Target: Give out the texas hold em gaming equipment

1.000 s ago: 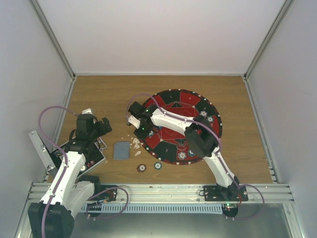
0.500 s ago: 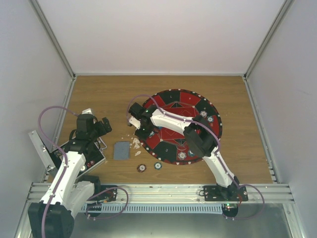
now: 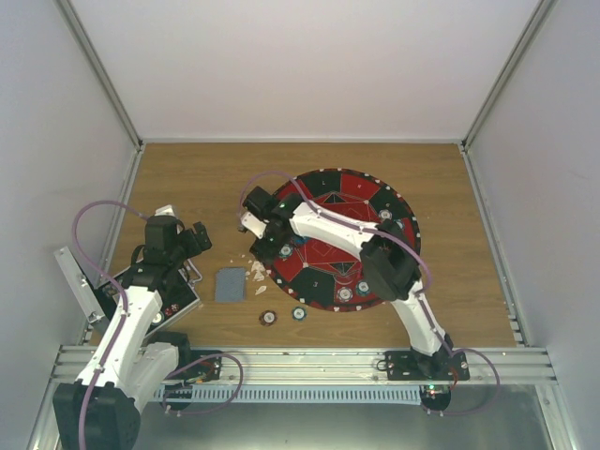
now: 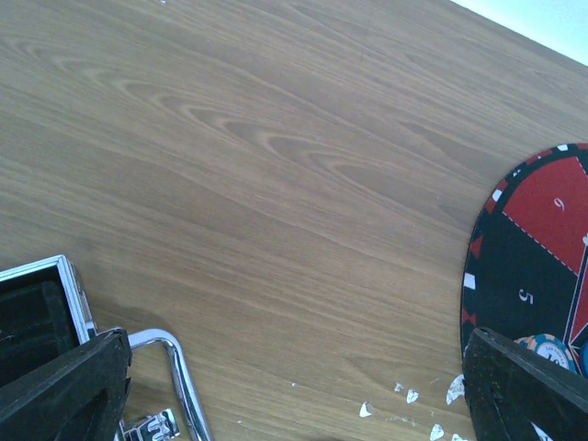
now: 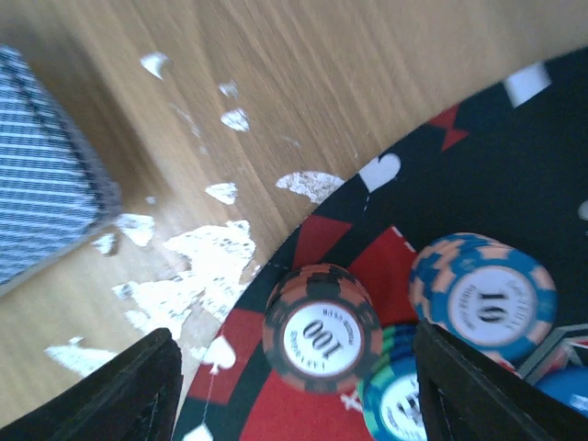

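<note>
From above, your right gripper [image 3: 266,246] has shifted slightly at the mat's [image 3: 323,184] left edge since 1 second ago; the cards [image 3: 228,283] and 2 loose chips [image 3: 268,318] lie on the table [image 3: 187,178] off its near-left edge. Left wrist: the left gripper [image 4: 294,386] gapes wide, holding nothing. Right wrist: fingers [image 5: 138,386] stand wide either side of the red 100 stack [image 5: 322,329], clear of it, so it looks delivered.

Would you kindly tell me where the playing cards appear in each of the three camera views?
Top view: the playing cards lie just left of the round mat, lower centre.
Left wrist: not in it.
Right wrist: at the left edge.
Shared landmark: white scraps beside the mat's rim, in all three.
</note>
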{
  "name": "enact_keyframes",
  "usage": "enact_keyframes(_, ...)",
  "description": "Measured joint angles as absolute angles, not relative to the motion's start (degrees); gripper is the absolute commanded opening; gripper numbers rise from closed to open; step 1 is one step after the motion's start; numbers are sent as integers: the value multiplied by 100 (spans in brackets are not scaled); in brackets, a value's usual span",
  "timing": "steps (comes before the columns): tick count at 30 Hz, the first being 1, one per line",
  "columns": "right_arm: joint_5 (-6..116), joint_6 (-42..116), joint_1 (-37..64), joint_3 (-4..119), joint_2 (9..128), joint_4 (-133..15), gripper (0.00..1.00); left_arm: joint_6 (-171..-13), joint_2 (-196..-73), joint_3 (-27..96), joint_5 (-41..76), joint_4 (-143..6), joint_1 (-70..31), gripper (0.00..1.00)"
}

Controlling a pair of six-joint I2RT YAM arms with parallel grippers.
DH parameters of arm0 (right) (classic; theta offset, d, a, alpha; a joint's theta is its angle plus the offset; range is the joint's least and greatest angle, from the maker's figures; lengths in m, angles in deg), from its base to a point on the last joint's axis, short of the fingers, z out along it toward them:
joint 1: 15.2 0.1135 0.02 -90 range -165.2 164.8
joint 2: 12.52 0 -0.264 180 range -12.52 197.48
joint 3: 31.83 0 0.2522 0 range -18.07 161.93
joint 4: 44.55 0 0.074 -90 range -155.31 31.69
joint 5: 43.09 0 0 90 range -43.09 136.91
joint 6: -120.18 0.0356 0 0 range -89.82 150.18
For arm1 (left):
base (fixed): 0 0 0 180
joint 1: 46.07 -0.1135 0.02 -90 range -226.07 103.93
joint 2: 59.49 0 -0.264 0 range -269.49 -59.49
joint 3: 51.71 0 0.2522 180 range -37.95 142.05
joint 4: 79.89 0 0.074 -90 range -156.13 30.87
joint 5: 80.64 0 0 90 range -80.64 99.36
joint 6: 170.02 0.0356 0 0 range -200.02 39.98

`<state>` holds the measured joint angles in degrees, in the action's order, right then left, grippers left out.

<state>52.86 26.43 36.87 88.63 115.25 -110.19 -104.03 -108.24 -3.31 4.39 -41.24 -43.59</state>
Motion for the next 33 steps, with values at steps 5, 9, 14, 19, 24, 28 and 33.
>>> enact_keyframes(5, 5157, 2652, 3897, 8557, 10670, -10934, 77, -10400, -10863, -340, 448, -4126, -4359, 99)
enact_keyframes(9, 5225, 2601, 4325, 7527, 9838, -10578, 77, -10398, -10918, -347, 487, -4129, -4359, 99)
enact_keyframes(14, 5347, 2632, 4821, 6360, 9744, -10324, 77, -10389, -11060, -347, 539, -4133, -4359, 99)
enact_keyframes(19, 5343, 2831, 5040, 5873, 9776, -10143, 77, -10376, -11171, -347, 592, -4137, -4341, 99)
enact_keyframes(24, 5391, 3047, 5195, 5694, 9772, -9782, 77, -10357, -11182, -347, 629, -4139, -4278, 99)
enact_keyframes(28, 5474, 3115, 5368, 5545, 9772, -9631, 77, -10354, -11184, -347, 642, -4142, -4226, 99)
enact_keyframes(33, 5455, 3250, 5534, 5486, 9774, -9566, 76, -10354, -11224, -347, 651, -4144, -4156, 99)
